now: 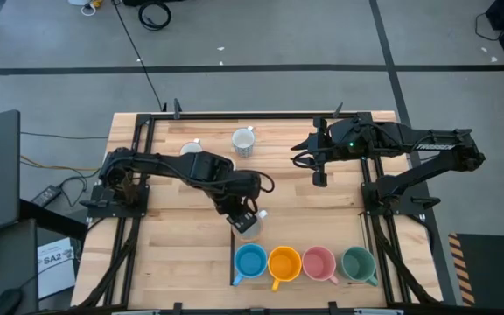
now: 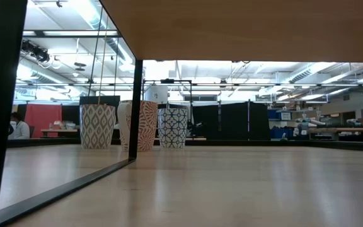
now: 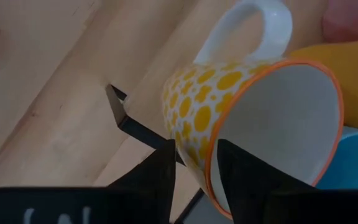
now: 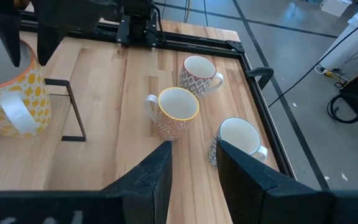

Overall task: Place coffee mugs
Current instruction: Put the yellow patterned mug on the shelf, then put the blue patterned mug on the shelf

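The left gripper (image 1: 246, 218) is open around the rim of a yellow-dotted mug (image 3: 229, 106), one finger (image 3: 151, 180) outside the wall and the other inside the bowl. The mug is upright, its orange-edged mouth open toward the wrist camera and its white handle on the far side. In the high view this mug (image 1: 250, 223) sits just above the blue mug (image 1: 250, 261), at the left end of the row. A thin black frame (image 3: 124, 118) holds up the wooden shelf under the dotted mug.

The row runs along the table's near edge: blue mug, then orange mug (image 1: 284, 262), pink mug (image 1: 318, 262) and green mug (image 1: 358, 262), each touching or just beside its neighbour. In the left wrist view the blue mug's rim (image 3: 353, 163) and the orange mug (image 3: 347, 62) show right behind the dotted one.

The right gripper (image 1: 318, 178) hangs over the table well behind the green mug, fingers (image 4: 151, 177) spread apart with nothing between them. Its wrist view shows three more mugs standing upright on the wood: a yellow-rimmed mug (image 4: 174, 112), a patterned mug (image 4: 197, 72) beyond it, and a third mug (image 4: 238, 142) beside them near the table's rail. The dotted mug (image 4: 11, 93) also appears there, well apart from those three.

The low view shows three patterned mugs (image 2: 145, 125) standing side by side.
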